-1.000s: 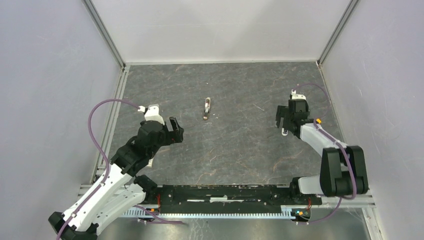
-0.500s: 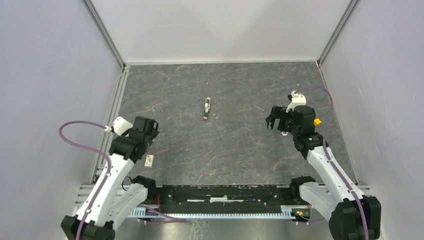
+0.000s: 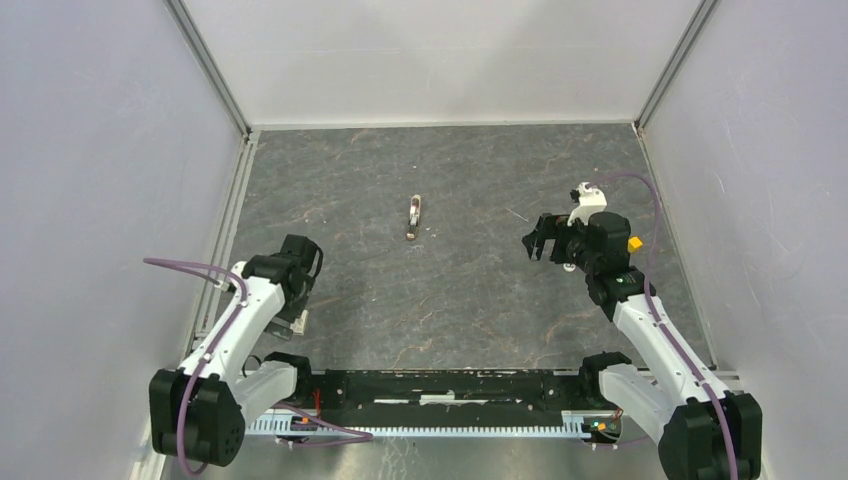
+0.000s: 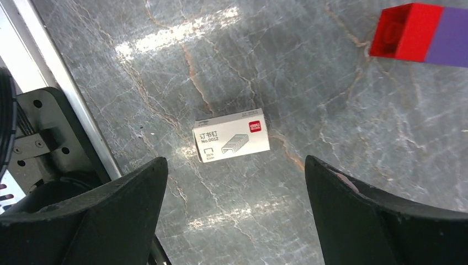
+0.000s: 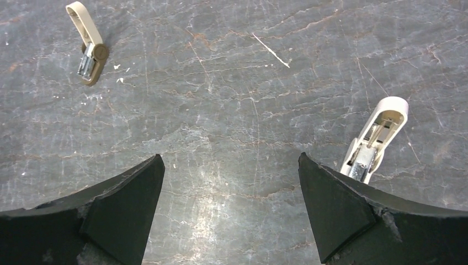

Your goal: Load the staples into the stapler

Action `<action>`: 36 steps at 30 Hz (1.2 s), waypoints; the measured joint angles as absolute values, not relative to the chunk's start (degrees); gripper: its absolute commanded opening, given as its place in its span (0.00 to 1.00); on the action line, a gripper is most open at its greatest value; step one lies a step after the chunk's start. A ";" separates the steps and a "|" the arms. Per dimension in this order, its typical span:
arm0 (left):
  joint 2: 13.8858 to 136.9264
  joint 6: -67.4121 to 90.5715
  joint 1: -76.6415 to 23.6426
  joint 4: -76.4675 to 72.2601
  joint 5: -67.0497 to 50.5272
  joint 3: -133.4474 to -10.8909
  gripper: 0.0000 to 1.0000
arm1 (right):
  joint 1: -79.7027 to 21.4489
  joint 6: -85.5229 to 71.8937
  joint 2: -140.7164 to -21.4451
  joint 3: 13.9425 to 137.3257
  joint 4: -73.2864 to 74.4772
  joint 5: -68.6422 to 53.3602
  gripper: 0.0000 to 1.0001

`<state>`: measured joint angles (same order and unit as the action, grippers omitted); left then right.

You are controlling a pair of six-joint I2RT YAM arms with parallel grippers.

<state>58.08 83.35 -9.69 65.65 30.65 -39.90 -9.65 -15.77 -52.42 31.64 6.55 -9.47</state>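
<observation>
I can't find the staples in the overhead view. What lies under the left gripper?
The white staple box lies flat on the table below the open left gripper, untouched. The box is shut, so its contents are hidden.

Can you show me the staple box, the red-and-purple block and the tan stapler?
staple box [image 4: 232, 136], left wrist view, middle of its printed top.
red-and-purple block [image 4: 416, 32], left wrist view, its red part.
tan stapler [image 5: 91, 47], right wrist view, its handle.

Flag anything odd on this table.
The tan stapler mid-table lies open with white flecks beside it; the cream stapler further right is open too. A stray red-purple block sits near the staple box.
</observation>
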 measured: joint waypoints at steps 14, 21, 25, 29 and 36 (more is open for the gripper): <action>65.82 84.42 -7.44 55.11 28.29 -35.14 0.93 | -9.65 -17.19 -52.45 31.64 3.20 -10.98 0.98; 66.50 85.47 -6.52 54.06 28.10 -34.24 0.91 | -9.65 -17.87 -52.42 31.66 2.70 -11.14 0.98; 66.50 85.58 -6.33 54.04 28.08 -33.93 0.91 | -9.65 -18.20 -52.42 31.66 2.61 -11.14 0.98; 66.57 85.76 -5.74 53.54 27.92 -33.15 0.93 | -9.65 -18.22 -52.42 31.66 2.61 -11.14 0.98; 66.24 85.73 -5.69 53.10 27.97 -33.17 0.95 | -9.69 -18.26 -52.45 31.66 2.59 -11.07 0.98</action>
<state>66.24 85.73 -5.69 53.10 27.97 -33.17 -9.69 -18.26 -52.45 31.66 2.59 -11.07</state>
